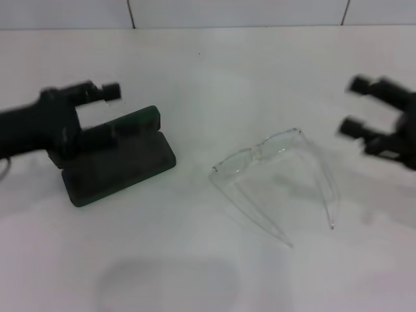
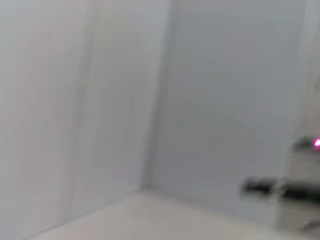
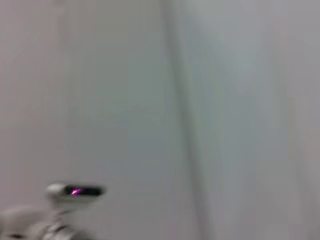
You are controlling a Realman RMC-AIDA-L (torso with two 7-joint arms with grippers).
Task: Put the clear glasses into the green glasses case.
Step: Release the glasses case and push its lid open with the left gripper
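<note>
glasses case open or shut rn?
Open. The green glasses case has its lid raised behind the base, dark lining exposed; the clear glasses lie outside it.

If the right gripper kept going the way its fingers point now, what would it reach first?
The right gripper, fingers open, points toward the robot's left across the table. Its line seems to pass behind the clear glasses, so nothing is plainly in its path, though depth is uncertain.

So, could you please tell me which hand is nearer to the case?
The left hand is nearer, right over the open case. The right hand is far off, beyond the glasses.
</note>
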